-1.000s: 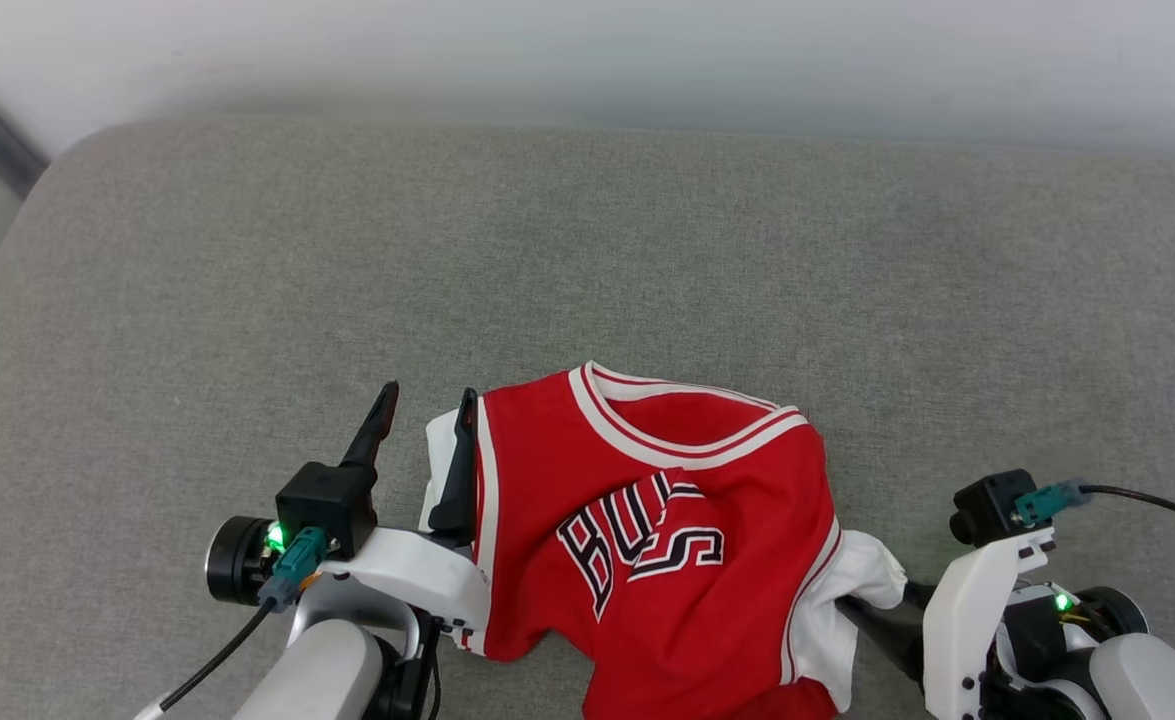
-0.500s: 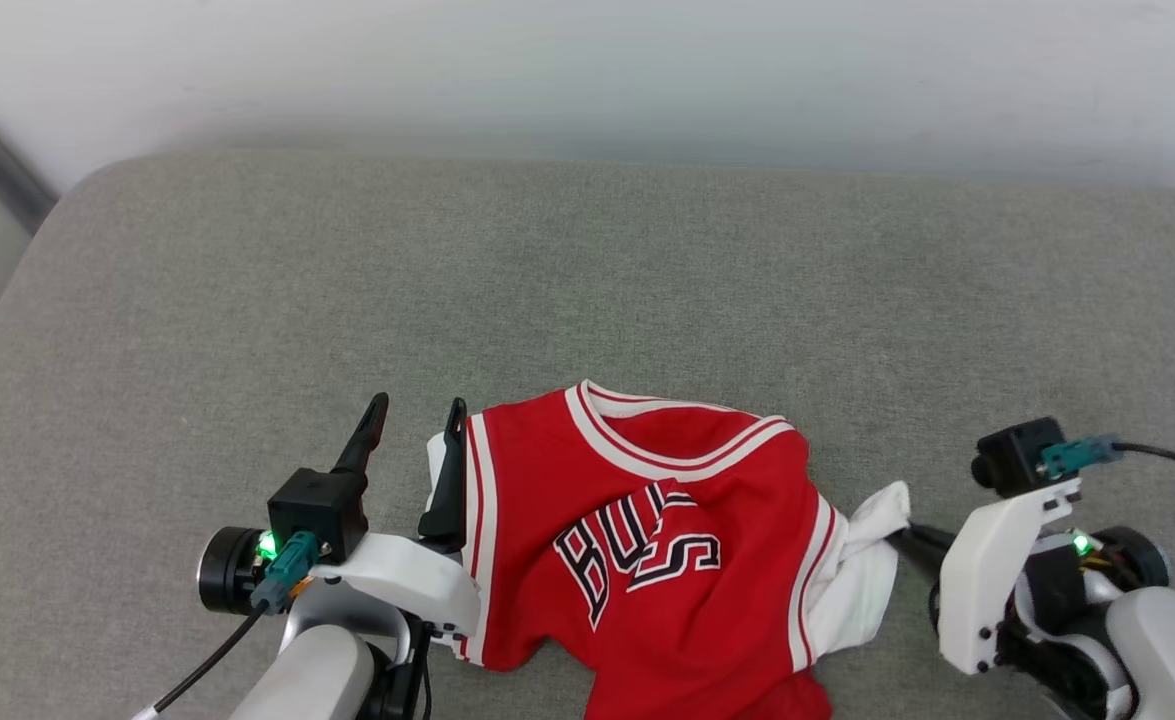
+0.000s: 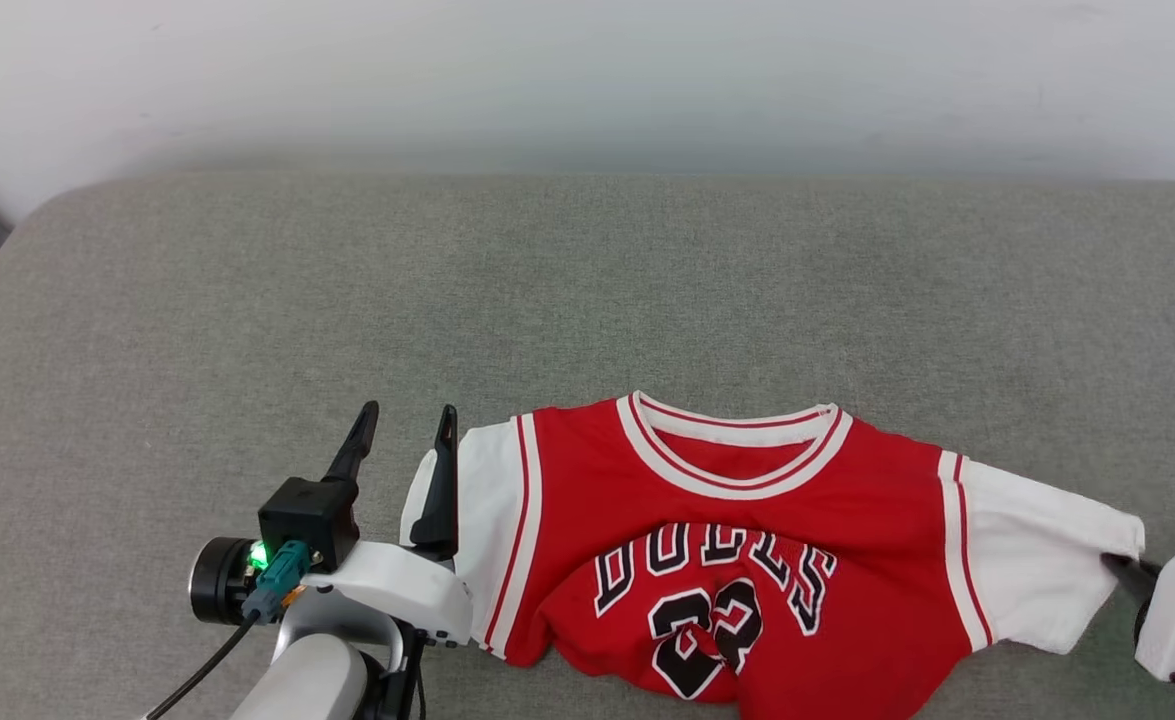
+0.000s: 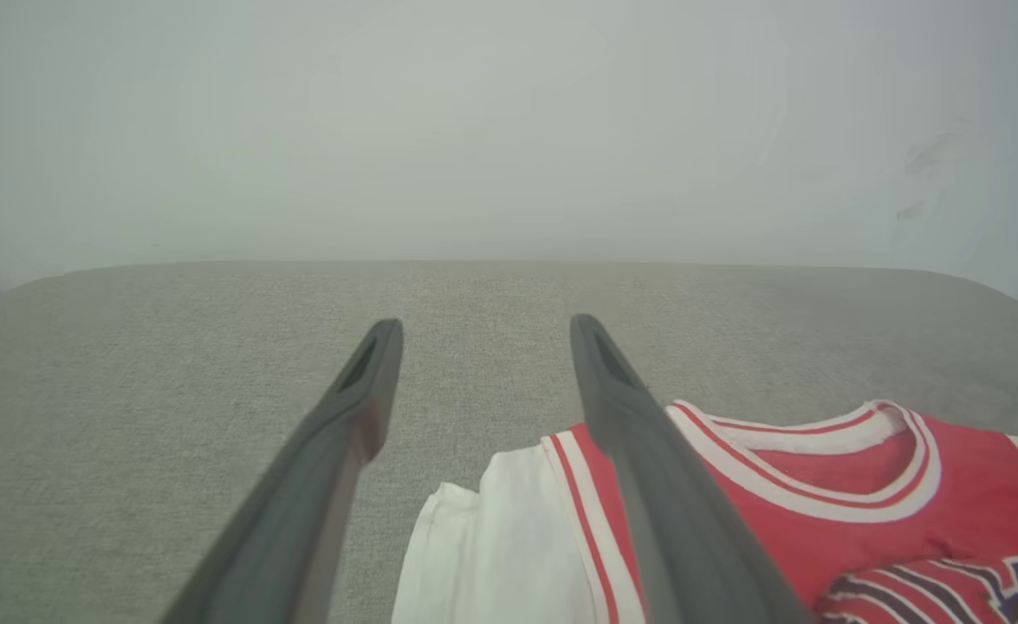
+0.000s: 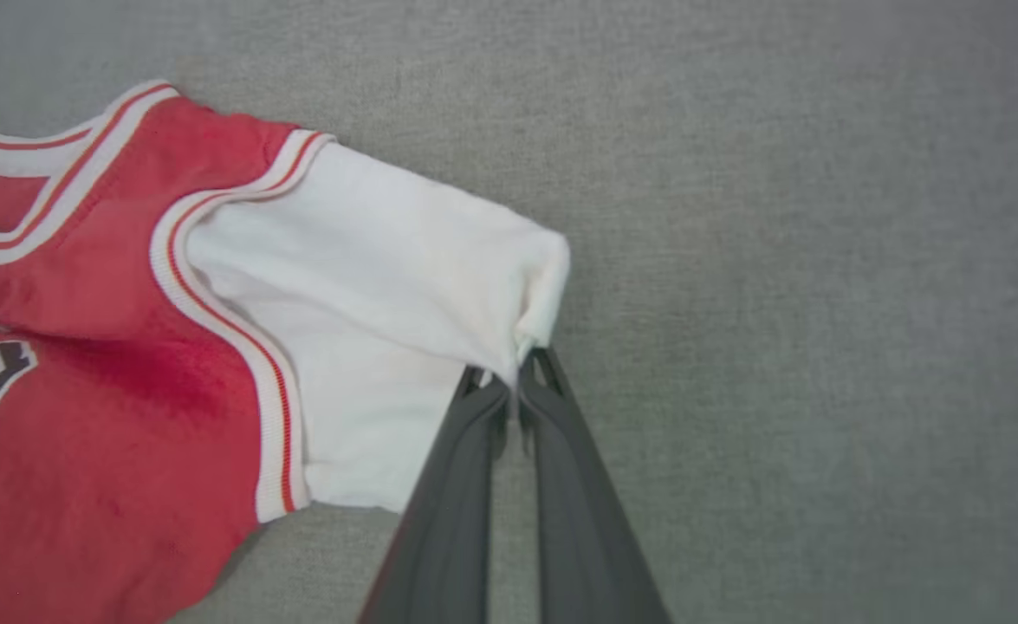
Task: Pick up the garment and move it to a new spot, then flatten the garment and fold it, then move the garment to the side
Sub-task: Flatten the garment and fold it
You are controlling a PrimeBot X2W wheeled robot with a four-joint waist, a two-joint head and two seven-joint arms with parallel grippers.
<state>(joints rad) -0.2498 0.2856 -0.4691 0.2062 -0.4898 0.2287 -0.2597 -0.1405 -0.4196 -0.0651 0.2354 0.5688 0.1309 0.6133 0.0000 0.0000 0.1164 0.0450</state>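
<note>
One garment (image 3: 747, 500) — a red jersey with two white short sleeves, a striped collar (image 3: 737, 478), black lettering and the number 23 — lies front up on the grey upholstered surface (image 3: 247, 300). It is in the near part, close before the robot, with the collar towards the wall. Its shoulders are spread wide, and the cloth is rumpled around the number.

Two grippers are at it, one by each sleeve. The right gripper (image 5: 513, 374) reaches in low from the right. Its two dark fingers (image 5: 465, 485) are pinched together on the outer hem corner of the right sleeve (image 3: 1037, 560), which is drawn out to that side. The left gripper (image 3: 408, 410) points away from the robot, spread wide and holding nothing. One finger lies over the outer edge of the left sleeve (image 3: 477, 510) and the other over bare upholstery — whether either touches, I cannot tell.

Behind the surface rises a plain pale wall (image 3: 587, 80).
</note>
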